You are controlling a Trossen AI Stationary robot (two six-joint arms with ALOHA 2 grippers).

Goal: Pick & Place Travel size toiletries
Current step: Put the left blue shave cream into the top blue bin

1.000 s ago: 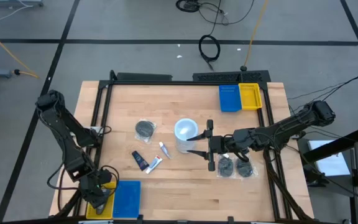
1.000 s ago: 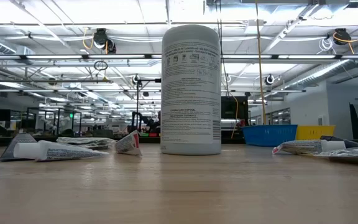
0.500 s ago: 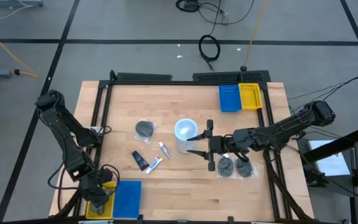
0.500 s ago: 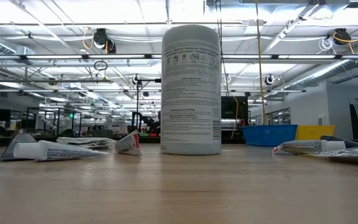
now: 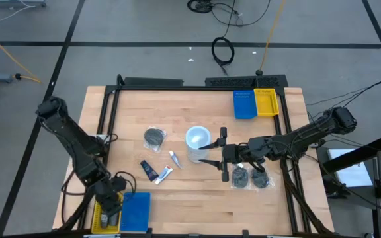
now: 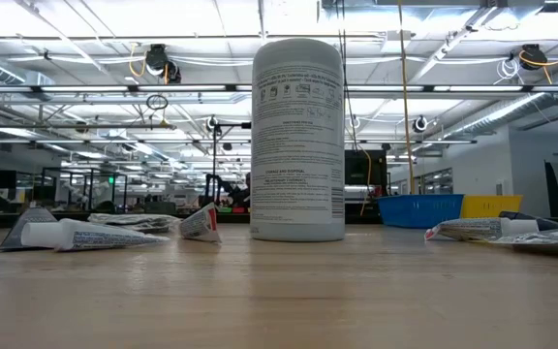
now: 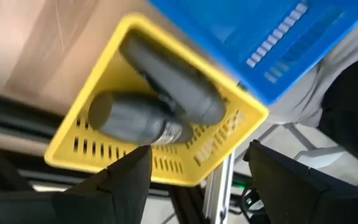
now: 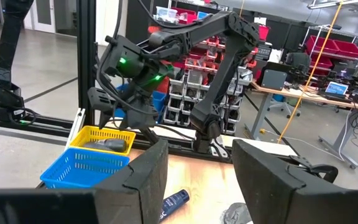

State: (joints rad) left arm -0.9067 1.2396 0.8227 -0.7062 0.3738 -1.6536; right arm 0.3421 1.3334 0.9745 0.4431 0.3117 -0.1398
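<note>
Two small dark bottles (image 7: 166, 93) lie in the yellow tray (image 7: 79, 146) at the table's near left corner. My left gripper (image 7: 197, 180) hangs open just above that tray (image 5: 98, 219), nothing between its fingers. On the table lie a bagged dark disc (image 5: 154, 137), a dark bottle (image 5: 149, 171), two small tubes (image 5: 165, 174) and two more bagged discs (image 5: 250, 177). My right gripper (image 5: 221, 155) is held level and open, right of the white cylinder (image 5: 197, 142) and above the two discs.
A blue tray (image 5: 136, 211) sits beside the yellow one at the near left. Another blue tray (image 5: 244, 104) and yellow tray (image 5: 266, 102) stand at the far right. The tall white cylinder (image 6: 296, 141) stands mid-table. A black frame (image 5: 108, 125) borders the table.
My left gripper has swung a little toward the table's right edge, uncovering part of the yellow tray at the near left corner. My right arm and the items on the table have stayed where they were.
</note>
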